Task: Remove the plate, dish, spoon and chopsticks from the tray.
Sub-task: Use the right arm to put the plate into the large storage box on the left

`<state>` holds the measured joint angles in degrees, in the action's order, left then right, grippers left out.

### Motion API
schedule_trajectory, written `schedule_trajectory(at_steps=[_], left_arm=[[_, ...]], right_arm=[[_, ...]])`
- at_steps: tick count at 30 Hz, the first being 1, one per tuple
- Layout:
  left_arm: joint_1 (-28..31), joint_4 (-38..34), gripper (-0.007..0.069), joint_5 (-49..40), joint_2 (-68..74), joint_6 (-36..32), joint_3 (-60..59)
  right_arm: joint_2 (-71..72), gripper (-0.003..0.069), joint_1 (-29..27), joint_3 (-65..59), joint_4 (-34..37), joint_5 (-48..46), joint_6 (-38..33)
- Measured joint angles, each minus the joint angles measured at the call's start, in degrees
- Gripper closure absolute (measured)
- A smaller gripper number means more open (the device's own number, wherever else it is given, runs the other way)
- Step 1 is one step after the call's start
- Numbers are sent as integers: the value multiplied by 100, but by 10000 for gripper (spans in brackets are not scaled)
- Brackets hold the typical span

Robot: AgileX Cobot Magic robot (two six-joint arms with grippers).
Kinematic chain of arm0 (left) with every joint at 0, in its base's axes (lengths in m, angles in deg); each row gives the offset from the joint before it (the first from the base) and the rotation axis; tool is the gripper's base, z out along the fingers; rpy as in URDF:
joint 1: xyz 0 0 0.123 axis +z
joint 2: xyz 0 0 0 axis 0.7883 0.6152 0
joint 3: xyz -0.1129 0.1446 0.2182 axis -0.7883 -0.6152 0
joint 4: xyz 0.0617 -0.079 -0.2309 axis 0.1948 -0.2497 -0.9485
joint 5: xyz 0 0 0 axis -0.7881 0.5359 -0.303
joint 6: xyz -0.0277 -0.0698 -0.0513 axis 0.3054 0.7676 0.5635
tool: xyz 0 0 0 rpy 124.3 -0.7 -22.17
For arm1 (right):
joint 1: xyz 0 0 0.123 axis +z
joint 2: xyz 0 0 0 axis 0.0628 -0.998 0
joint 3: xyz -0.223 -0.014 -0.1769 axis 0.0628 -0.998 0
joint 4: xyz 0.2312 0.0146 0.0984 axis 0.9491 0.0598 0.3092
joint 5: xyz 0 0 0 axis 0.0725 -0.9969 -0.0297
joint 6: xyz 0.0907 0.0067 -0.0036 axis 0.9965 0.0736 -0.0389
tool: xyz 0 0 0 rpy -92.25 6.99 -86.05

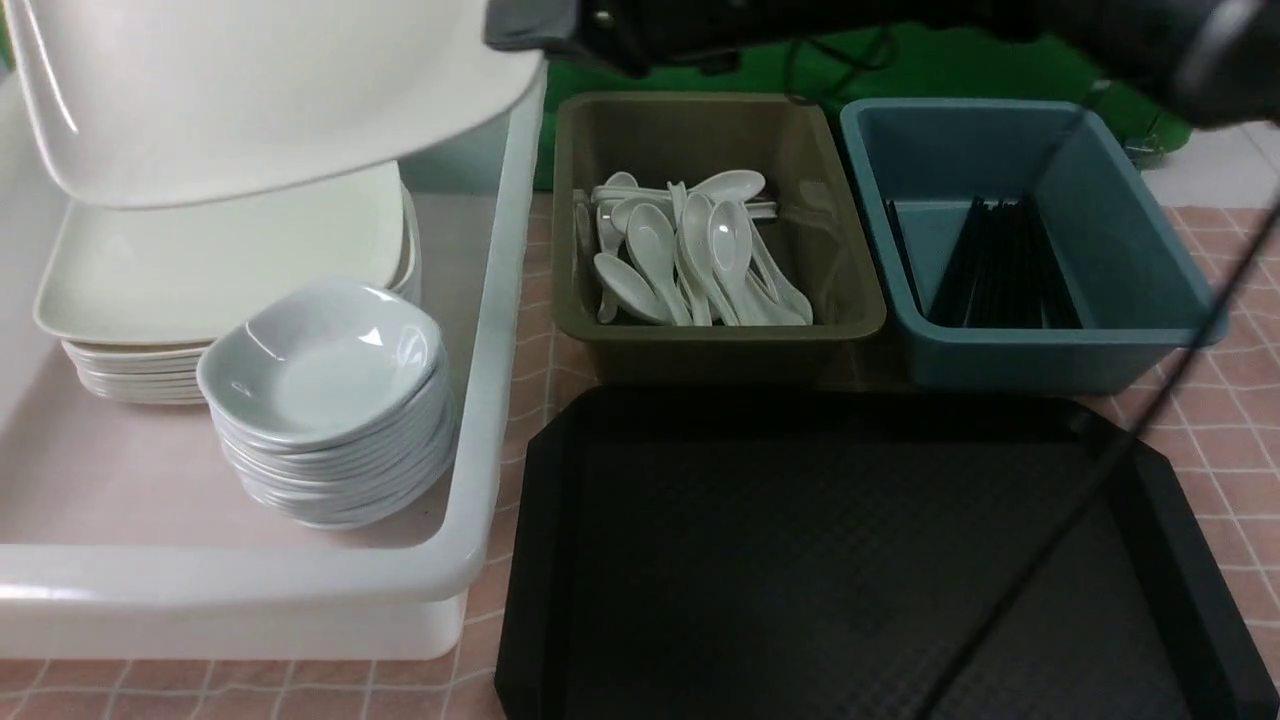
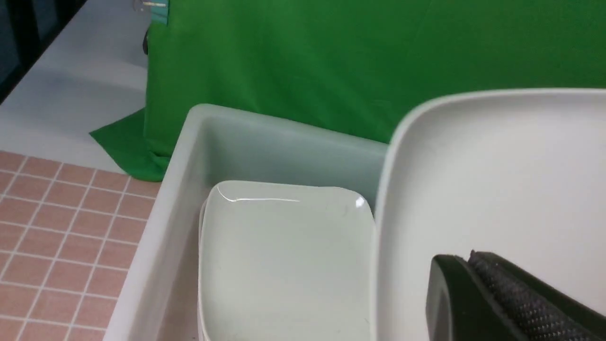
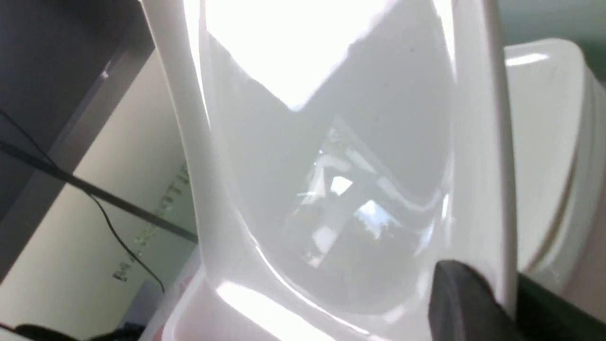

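The large white plate [image 1: 250, 90] hangs tilted above the stack of plates [image 1: 220, 270] in the white bin. My right gripper [image 1: 530, 30] reaches in from the right and is shut on the plate's rim; in the right wrist view the rim [image 3: 478, 189] sits between its two fingers [image 3: 464, 303]. In the left wrist view the plate [image 2: 497, 180] lies behind two black fingers [image 2: 478, 303], shut against each other. The black tray [image 1: 800, 560] has nothing on it. Dishes [image 1: 325, 400], spoons [image 1: 690, 250] and chopsticks [image 1: 1000, 270] lie in the bins.
The white bin [image 1: 490, 330] stands left of the tray. The olive-brown bin [image 1: 720, 330] and the blue-grey bin [image 1: 1050, 360] stand behind it. A thin black cable [image 1: 1100, 480] crosses the tray's right side. A green cloth hangs at the back.
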<state>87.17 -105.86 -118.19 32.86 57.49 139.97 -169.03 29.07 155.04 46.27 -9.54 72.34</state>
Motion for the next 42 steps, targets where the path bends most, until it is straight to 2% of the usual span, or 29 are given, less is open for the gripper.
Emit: schedule_trajectory(at_steps=[2,3,9,17,20,26,32,36,40,42], left_arm=[[6,0,605,1,0,0,-57],[6,0,605,-6,5,0,-152],[6,-71,605,81,5,26,-271],[11,-110,605,159,5,28,-271],[11,-115,605,159,5,28,-271],[11,-115,605,159,5,28,-271],[11,-115,605,159,5,28,-271],[11,-115,605,159,5,28,-271],[11,-115,605,159,5,28,-271],[11,-115,605,159,5,28,-271]], right_arm=[[-388,595,75,536,6,47,148],[-1115,595,164,1358,6,160,405],[-2625,595,264,2885,6,404,1020],[-3162,589,359,3151,-440,490,1055],[-3168,554,389,3169,-534,553,1055],[-3191,366,425,3188,-678,719,1078],[-3191,323,429,3190,-701,620,857],[-3107,275,458,3207,-1019,294,696],[-2902,142,530,3252,-1583,-102,692],[-2821,106,524,3258,-1721,-183,692]])
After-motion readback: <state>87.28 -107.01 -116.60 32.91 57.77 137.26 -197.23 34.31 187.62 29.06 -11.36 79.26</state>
